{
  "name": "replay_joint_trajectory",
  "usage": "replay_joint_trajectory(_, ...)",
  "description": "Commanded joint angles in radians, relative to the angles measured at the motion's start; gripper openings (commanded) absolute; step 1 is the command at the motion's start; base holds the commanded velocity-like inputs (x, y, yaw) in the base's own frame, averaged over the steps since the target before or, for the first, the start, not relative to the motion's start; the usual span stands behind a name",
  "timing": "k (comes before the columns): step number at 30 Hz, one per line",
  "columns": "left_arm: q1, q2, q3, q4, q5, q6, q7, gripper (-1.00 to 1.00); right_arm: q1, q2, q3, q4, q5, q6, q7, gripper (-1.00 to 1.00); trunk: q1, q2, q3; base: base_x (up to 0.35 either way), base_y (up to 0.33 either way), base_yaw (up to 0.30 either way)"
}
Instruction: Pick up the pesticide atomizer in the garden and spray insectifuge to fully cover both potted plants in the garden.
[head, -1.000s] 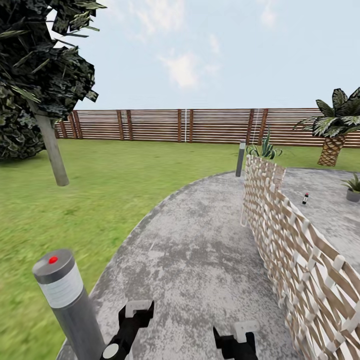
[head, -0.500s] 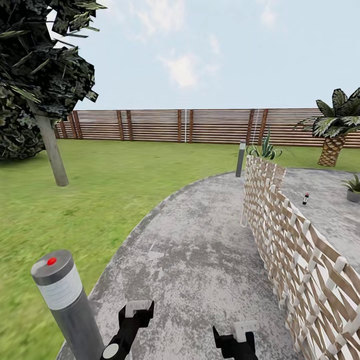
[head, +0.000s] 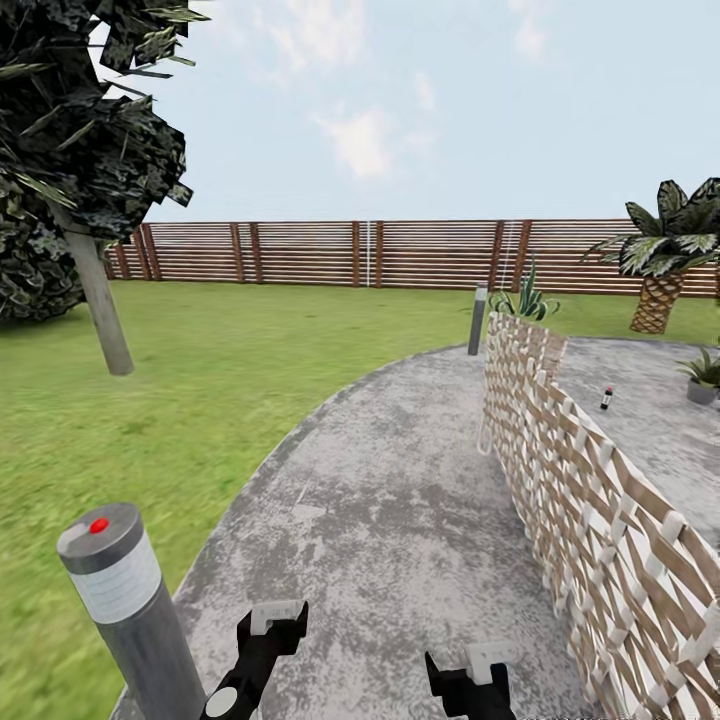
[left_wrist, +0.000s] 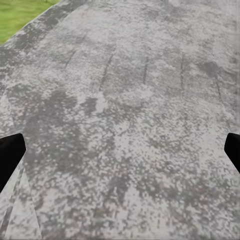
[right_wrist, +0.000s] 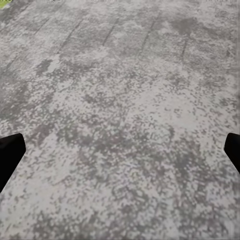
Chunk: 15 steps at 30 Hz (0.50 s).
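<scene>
The ground here is a round patio (head: 400, 520) of mottled grey paving, and green lawn (head: 200, 380) lies around it from 9 to 12 o'clock. A brown slatted fence (head: 300, 254) closes the garden at the far side, under a pale blue sky with some clouds. At 10 o'clock stands a tree (head: 70, 150) with dark leaves and a leaning grey trunk. A grey lamp (head: 125, 600) with a red dot on its top stands near at 7 o'clock, and a second lamp (head: 477, 320) stands far at 12 o'clock, at the patio edge. A woven wicker seat back (head: 600, 520) runs from 1 o'clock down to 4 o'clock. Behind its far end is a spiky plant (head: 528, 298), and a palm (head: 665, 270) stands at 2 o'clock.

The atomizer (head: 606, 398) stands upright on the paving at 2 o'clock, beyond the wicker back, well apart from both claws. One potted plant (head: 705, 380) is near it, further to 3 o'clock, cut by the picture edge.

The left claw (head: 275, 618) is low at 6 o'clock and the right claw (head: 487, 660) at 5 o'clock, both over bare paving. In each wrist view the dark fingers (left_wrist: 10, 152) (right_wrist: 10, 150) stand wide apart and hold nothing.
</scene>
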Motion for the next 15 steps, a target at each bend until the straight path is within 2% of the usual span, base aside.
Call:
replay_joint_trajectory(1, 0.0, 0.0, -0.001, 0.0, 0.002, -0.003, 0.0, 1.0, 0.0, 0.0, 0.0, -0.002, -0.001, 0.006, 0.001, 1.0, 0.0, 0.0, 0.0, 0.0, 0.0, -0.159)
replay_joint_trajectory(6, 0.0, 0.0, -0.001, 0.0, 0.002, -0.003, 0.0, 1.0, 0.0, 0.0, 0.0, -0.002, 0.0, 0.005, 0.001, 1.0, 0.0, 0.0, 0.002, 0.0, 0.0, -0.185)
replay_joint_trajectory(15, 0.0, 0.0, -0.001, 0.0, 0.002, -0.003, 0.0, 1.0, 0.0, 0.0, 0.0, -0.002, 0.001, 0.005, 0.003, 1.0, 0.0, 0.0, 0.002, 0.001, 0.001, -0.021)
